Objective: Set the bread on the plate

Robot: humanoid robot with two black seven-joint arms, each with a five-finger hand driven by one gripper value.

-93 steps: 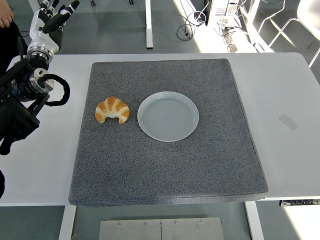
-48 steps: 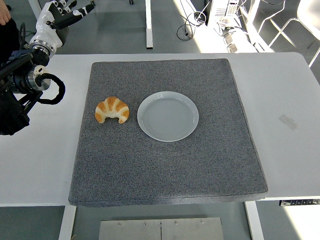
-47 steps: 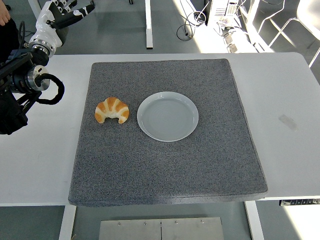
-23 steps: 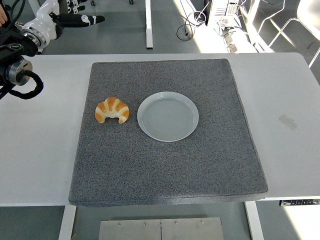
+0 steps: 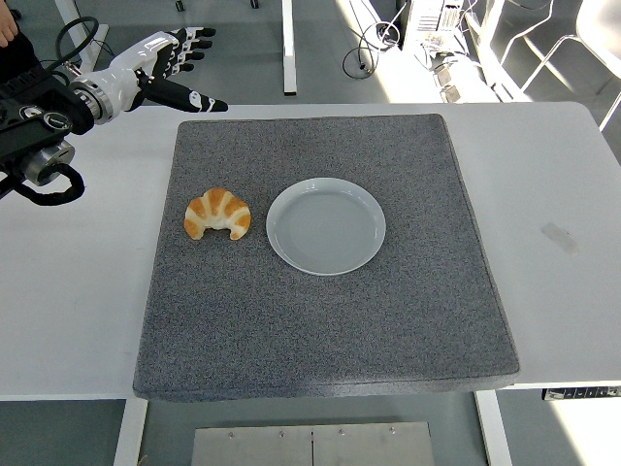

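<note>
A golden croissant [image 5: 217, 214] lies on the left part of a grey mat [image 5: 330, 320], just left of an empty pale round plate [image 5: 326, 225]. They do not touch. My left hand [image 5: 179, 70] hovers at the back left, above the table near the mat's far left corner, well behind the croissant. Its fingers are spread and hold nothing. The right arm does not show.
The grey mat covers most of the white table [image 5: 553, 194]. Bare table strips run along both sides of the mat. Table legs and cables stand on the floor behind, and part of a person [image 5: 8, 24] shows at the top left corner.
My left hand has swung from the top left down and rightwards; the hand now points right with fingers spread near the mat's far left corner. Croissant and plate have not moved.
</note>
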